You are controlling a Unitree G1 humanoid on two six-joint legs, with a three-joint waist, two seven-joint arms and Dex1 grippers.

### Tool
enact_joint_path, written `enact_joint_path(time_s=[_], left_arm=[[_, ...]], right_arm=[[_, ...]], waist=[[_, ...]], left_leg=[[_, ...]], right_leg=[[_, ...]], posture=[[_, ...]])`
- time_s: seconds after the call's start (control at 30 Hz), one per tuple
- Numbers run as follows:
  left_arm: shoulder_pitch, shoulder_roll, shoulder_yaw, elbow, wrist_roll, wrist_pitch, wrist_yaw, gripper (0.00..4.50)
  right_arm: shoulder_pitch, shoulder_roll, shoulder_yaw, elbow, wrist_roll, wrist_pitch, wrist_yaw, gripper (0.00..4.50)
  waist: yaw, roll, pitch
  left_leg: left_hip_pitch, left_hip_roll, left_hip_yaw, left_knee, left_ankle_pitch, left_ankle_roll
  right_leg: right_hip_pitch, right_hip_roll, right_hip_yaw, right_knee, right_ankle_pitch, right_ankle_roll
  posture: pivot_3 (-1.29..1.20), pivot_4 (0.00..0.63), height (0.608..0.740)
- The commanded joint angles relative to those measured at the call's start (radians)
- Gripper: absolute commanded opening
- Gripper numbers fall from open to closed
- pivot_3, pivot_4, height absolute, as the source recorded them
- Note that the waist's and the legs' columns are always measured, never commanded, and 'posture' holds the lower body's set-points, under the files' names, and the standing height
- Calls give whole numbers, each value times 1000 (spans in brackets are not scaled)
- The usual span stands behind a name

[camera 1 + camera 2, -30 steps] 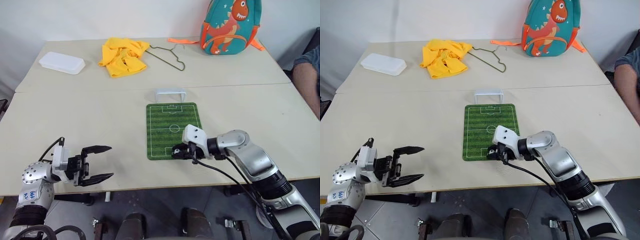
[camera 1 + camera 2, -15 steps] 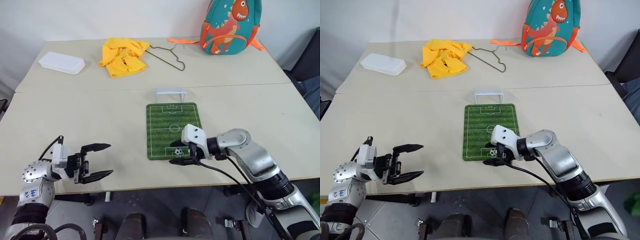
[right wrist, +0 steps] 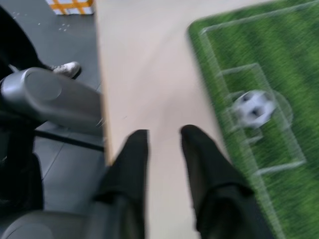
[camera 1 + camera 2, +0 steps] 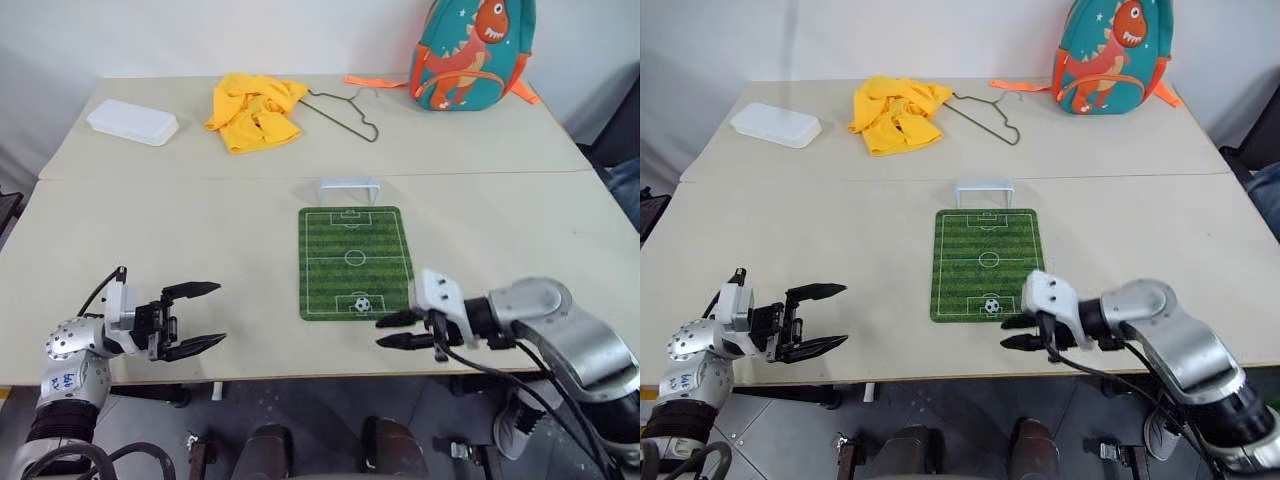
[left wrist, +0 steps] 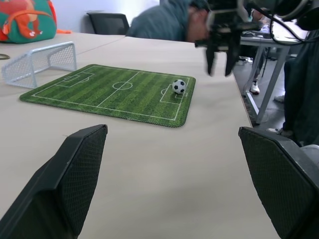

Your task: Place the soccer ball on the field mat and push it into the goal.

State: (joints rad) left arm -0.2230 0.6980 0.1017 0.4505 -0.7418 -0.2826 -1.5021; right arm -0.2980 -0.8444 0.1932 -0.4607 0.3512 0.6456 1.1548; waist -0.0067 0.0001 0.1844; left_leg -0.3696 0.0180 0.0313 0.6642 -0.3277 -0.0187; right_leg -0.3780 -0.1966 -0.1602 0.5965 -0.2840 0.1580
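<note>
Left fingers (image 4: pixel 192 318) spread empty, right fingers (image 4: pixel 398 321) narrowly parted, soccer ball (image 4: pixel 362 302) on field mat (image 4: pixel 352 240)

Soccer ball (image 4: pixel 362 302) on my field mat's (image 4: pixel 354 262) near end, goal (image 4: pixel 348 189) just beyond its far edge, backpack (image 4: pixel 471 52) behind.

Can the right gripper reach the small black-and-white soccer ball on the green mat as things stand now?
Probably yes. The right gripper hangs just off the green mat's near right corner, and the small black-and-white soccer ball lies close by with nothing between them.
</note>
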Motion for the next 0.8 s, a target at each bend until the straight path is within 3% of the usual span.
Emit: enact_joint_path(time_s=[0.03,0.53,0.67,0.8], left_arm=[[-3,7,-4,-4,-15,-6,-112,4500],[30,21,12,-36,-22,1,-112,4500],[34,14,30,-39,-15,-1,-112,4500],[46,11,54,-45,-15,4,-112,4500]], right_arm=[[-17,41,20,26,-16,-52,-27,8],[-242,180,147,456,-194,-290,-12,8],[-400,271,85,674,-270,-392,-181,8],[-414,292,-4,573,-180,-314,-188,8]], waist=[[-1,0,0],[2,0,0],[-16,0,0],[-19,0,0]], left_leg=[[0,0,0,0,0,0],[0,0,0,0,0,0],[1,1,1,2,0,0],[0,1,1,2,1,0]], right_leg=[[0,0,0,0,0,0],[0,0,0,0,0,0],[0,1,1,1,0,0],[-1,1,1,3,1,-1]], posture=[[0,150,740],[0,150,740],[0,150,740],[0,150,740]])
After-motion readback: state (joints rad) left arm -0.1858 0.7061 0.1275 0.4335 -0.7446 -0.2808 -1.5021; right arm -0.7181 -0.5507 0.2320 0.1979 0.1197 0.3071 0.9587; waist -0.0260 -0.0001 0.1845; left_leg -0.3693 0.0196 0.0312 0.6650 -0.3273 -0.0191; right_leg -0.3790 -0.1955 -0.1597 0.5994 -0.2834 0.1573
